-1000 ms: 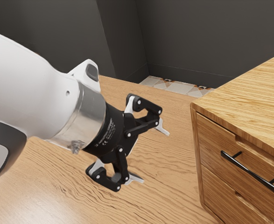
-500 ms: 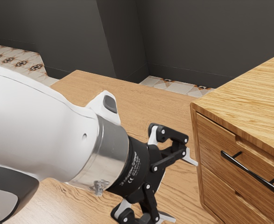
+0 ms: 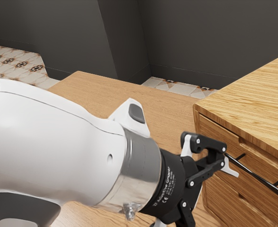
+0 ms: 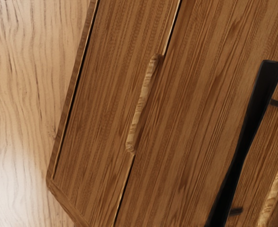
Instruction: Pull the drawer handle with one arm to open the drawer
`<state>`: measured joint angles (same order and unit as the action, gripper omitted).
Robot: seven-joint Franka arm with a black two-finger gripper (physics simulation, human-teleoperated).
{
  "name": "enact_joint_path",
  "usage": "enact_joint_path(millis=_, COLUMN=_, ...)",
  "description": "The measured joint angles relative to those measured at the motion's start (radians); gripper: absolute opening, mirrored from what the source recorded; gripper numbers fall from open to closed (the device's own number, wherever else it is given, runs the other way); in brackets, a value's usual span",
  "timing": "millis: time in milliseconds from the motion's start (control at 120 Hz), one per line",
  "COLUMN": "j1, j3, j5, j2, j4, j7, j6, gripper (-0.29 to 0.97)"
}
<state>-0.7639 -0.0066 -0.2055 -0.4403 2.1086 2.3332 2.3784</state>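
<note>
The gripper (image 3: pixel 213 191) is held apart, nothing clamped, with the handle (image 3: pixel 257 176) just ahead on the drawer (image 4: pixel 200 94). If closed off-centre, only the bar's end might be caught, and grip could be lost when pulled.

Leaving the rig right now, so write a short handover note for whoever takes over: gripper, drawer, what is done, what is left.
Gripper: open, holding nothing, right at the near end of the handle; whether it touches is unclear.
Drawer: looks shut, front flush with the cabinet.
Done: approach to the handle.
Left: straddle the handle, close on it, pull the drawer out.
</note>
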Motion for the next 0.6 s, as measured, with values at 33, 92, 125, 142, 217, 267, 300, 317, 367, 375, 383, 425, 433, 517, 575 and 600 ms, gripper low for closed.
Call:
enact_joint_path(millis=33, j1=0.001, j3=-0.001, j5=-0.003, j2=-0.003, j4=0.002, j7=0.0, j6=-0.002, gripper=0.67)
enact_joint_path(millis=92, j1=0.011, j3=0.0, j5=-0.006, j2=-0.013, j4=0.005, j7=-0.001, j6=-0.015, gripper=0.67)
enact_joint_path(millis=125, j1=0.025, j3=0.0, j5=-0.007, j2=-0.016, j4=0.006, j7=-0.005, j6=-0.024, gripper=0.67)
enact_joint_path(millis=142, j1=0.032, j3=0.0, j5=-0.008, j2=-0.017, j4=0.006, j7=-0.008, j6=-0.028, gripper=0.67)
enact_joint_path(millis=217, j1=0.054, j3=0.001, j5=-0.024, j2=-0.019, j4=0.006, j7=-0.033, j6=-0.039, gripper=0.67)
enact_joint_path(millis=267, j1=0.063, j3=0.002, j5=-0.039, j2=-0.02, j4=0.006, j7=-0.052, j6=-0.045, gripper=0.67)
enact_joint_path(millis=300, j1=0.066, j3=0.002, j5=-0.046, j2=-0.02, j4=0.006, j7=-0.066, j6=-0.048, gripper=0.67)
enact_joint_path(millis=317, j1=0.067, j3=0.002, j5=-0.049, j2=-0.019, j4=0.007, j7=-0.073, j6=-0.049, gripper=0.67)
enact_joint_path(millis=367, j1=0.068, j3=0.002, j5=-0.057, j2=-0.017, j4=0.007, j7=-0.095, j6=-0.053, gripper=0.67)
enact_joint_path(millis=375, j1=0.068, j3=0.002, j5=-0.058, j2=-0.016, j4=0.007, j7=-0.099, j6=-0.054, gripper=0.67)
enact_joint_path(millis=383, j1=0.068, j3=0.002, j5=-0.061, j2=-0.016, j4=0.007, j7=-0.103, j6=-0.054, gripper=0.67)
enact_joint_path(millis=425, j1=0.068, j3=0.001, j5=-0.081, j2=-0.015, j4=0.008, j7=-0.127, j6=-0.057, gripper=0.67)
enact_joint_path(millis=433, j1=0.068, j3=0.001, j5=-0.085, j2=-0.014, j4=0.008, j7=-0.133, j6=-0.057, gripper=0.67)
enact_joint_path(millis=517, j1=0.068, j3=0.001, j5=-0.112, j2=-0.014, j4=0.008, j7=-0.192, j6=-0.06, gripper=0.67)
enact_joint_path(millis=575, j1=0.068, j3=0.002, j5=-0.124, j2=-0.014, j4=0.015, j7=-0.235, j6=-0.059, gripper=0.67)
enact_joint_path(millis=600, j1=0.068, j3=0.003, j5=-0.127, j2=-0.014, j4=0.018, j7=-0.253, j6=-0.055, gripper=0.67)
